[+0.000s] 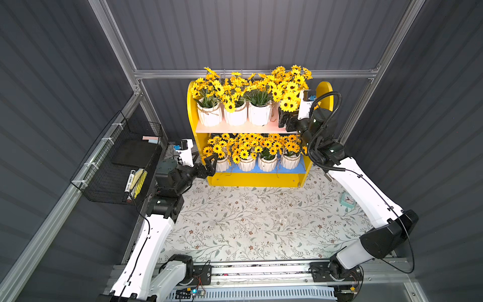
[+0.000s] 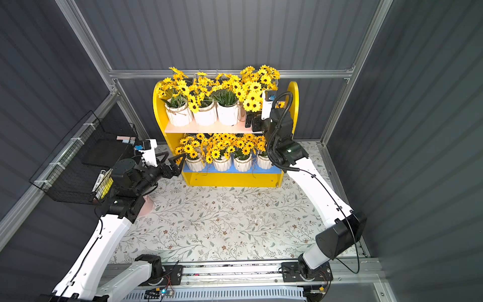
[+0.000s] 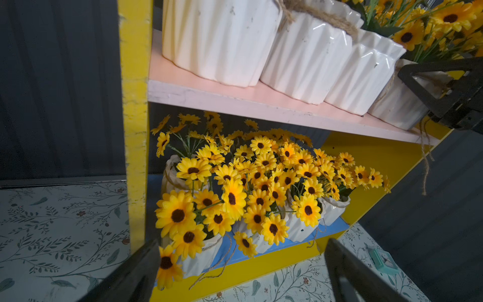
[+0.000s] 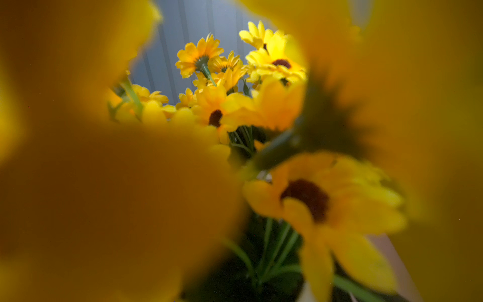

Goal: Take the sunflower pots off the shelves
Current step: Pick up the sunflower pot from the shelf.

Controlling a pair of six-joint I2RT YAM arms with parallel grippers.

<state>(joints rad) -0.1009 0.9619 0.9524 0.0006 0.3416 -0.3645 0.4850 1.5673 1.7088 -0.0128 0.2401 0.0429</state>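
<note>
white ribbed, twine-tied sunflower pots (image 1: 235, 115) with yellow dark-centred blooms, four per board of the yellow shelves (image 1: 243, 180). we see the left gripper (image 1: 206, 160) open by the lower-left pot (image 1: 222, 165), the right gripper (image 1: 283, 119) spread wide at the upper-right pot (image 3: 397, 104).

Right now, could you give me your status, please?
Left gripper open at lower-left pot. Right gripper open at upper-right pot. Nothing lifted yet. Blooms crowd right gripper.

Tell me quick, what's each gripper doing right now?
Left gripper: open, empty, facing the lower end pot.
Right gripper: open, at the upper end pot; no grip visible.
</note>
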